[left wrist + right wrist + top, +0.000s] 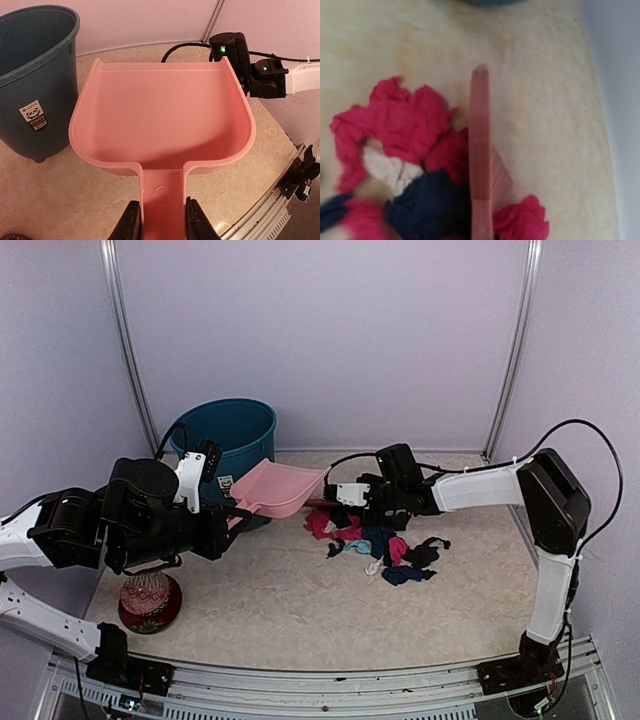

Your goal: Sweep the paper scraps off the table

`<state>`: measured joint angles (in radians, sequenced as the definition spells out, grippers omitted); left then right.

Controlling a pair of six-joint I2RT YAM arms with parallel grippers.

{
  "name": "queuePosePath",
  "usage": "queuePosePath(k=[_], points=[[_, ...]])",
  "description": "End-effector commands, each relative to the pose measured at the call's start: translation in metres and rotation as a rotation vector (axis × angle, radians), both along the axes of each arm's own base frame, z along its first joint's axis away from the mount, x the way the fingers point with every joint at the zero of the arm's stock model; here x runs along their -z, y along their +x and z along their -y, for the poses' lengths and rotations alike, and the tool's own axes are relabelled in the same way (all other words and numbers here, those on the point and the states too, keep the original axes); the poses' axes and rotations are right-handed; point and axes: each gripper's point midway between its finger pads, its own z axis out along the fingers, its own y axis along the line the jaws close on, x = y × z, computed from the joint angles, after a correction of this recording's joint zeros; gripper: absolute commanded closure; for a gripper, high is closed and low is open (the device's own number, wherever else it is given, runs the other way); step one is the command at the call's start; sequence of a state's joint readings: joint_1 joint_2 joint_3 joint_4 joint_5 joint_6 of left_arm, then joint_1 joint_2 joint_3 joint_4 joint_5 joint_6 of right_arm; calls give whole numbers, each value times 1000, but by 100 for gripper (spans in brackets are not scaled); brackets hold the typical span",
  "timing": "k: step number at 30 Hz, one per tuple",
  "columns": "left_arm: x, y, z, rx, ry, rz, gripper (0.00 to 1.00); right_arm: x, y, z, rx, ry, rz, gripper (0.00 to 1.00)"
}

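Observation:
The paper scraps (pixel 380 545) lie in a loose pile of magenta, dark blue, teal, black and one white at the table's (pixel 300 615) middle right. My left gripper (pixel 228 526) is shut on the handle of the pink dustpan (pixel 278 490), held tilted above the table just left of the pile; in the left wrist view its fingers (pixel 131 225) clamp the handle and the pan (pixel 160 115) is empty. My right gripper (pixel 347 500) holds the pink brush (pixel 481 150) at the pile's far left edge. Its bristles sit among magenta (pixel 395 120), white (pixel 385 167) and dark blue (pixel 425 210) scraps. Its fingers are out of the right wrist view.
A teal bin (pixel 225 435) stands at the back left, behind the dustpan; it also shows in the left wrist view (pixel 35 75). A red patterned ball in a bowl (pixel 150 600) sits at the near left. Lilac walls and a metal frame edge the table.

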<state>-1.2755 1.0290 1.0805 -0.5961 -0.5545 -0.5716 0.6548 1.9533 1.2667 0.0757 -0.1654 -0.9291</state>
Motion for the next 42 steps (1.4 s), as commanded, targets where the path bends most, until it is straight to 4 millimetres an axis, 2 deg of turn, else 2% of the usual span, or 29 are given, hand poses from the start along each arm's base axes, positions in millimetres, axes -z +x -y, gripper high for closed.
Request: queuePosePath(k=[1,4,6,7,8,11,14,17,19,23,27,29,36,42], points=[[-1,1,3,2,-10,18,100,3,-52,6,-53,-1,-89,100],[3,2,5,4,0,22,100,-1,-81,15,-49,6,-113,100],[7,3,6,0,11,23,100,-16,-93,21,-35,39,-95,100],[9,3,7,0,15,22,100,-33,-97,25,-19,77,-61,100],[11,5,8,-1,20,23,100,-38,-98,29,3,100,-39,100],[17,6,13,4,39,22,100,-80,-97,44,77,188,74,100],[25,6,18,18,69,15,100,-110,-91,60,169,236,150,100],[36,5,20,27,92,1,100,-131,-79,82,312,257,210,100],[45,2,21,45,104,-12,100,-136,-69,97,413,258,241,100],[71,-6,26,102,145,-57,100,-132,-58,109,518,262,235,100],[99,-15,25,121,187,-108,100,-114,-47,113,592,281,172,100],[113,-21,22,121,212,-120,100,-104,-42,113,618,292,137,100],[156,-45,16,132,308,-123,100,-85,-25,113,705,294,47,100],[185,-51,17,133,390,-112,100,-68,-20,113,731,218,18,100]])
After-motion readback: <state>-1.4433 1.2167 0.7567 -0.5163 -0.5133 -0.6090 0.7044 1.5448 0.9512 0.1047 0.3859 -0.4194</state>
